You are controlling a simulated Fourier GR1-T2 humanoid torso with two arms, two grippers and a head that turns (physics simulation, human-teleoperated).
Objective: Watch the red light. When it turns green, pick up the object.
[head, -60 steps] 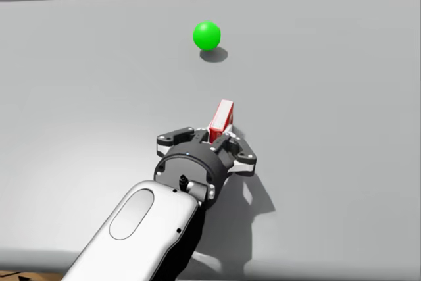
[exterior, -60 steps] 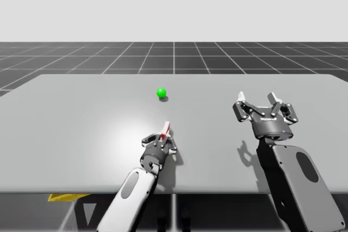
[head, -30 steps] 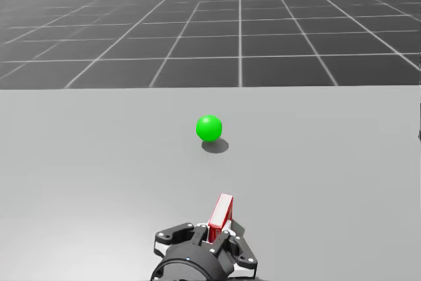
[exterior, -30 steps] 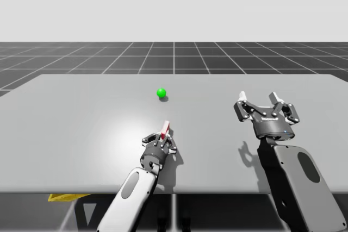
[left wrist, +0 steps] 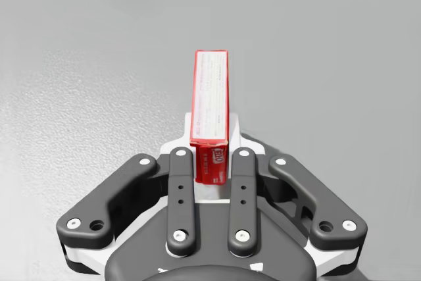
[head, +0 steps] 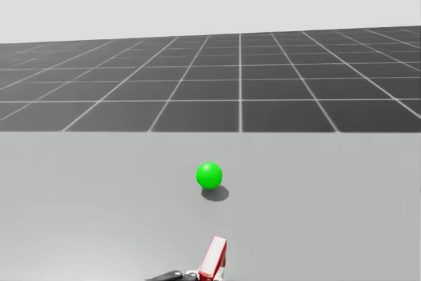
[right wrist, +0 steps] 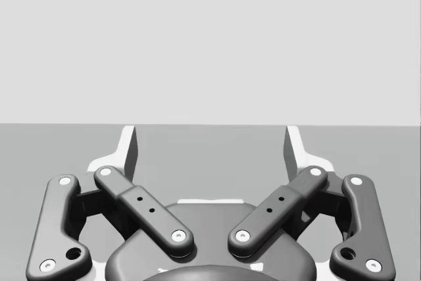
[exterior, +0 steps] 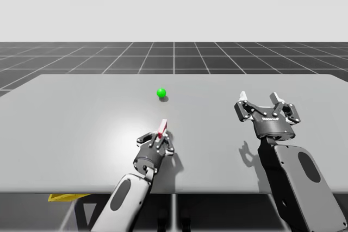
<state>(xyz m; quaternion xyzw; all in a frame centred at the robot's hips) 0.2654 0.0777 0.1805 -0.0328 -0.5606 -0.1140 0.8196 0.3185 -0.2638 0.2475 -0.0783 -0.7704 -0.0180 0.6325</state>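
Box (left wrist: 210,106), red, clamped in L end effector (left wrist: 210,141).

1. The light (exterior: 161,93) is set on the table (exterior: 70,118), near its middle.
2. The box (exterior: 161,128) is placed in front of the light, gripped between the left gripper's (exterior: 159,139) fingers.
3. The right gripper (exterior: 260,98) is held over the table, well apart to the box's right.

place: simulated test scene, likely | cues: plain grey table (exterior: 65,134) — dark grid floor (exterior: 174,58), blank backdrop (exterior: 174,4)
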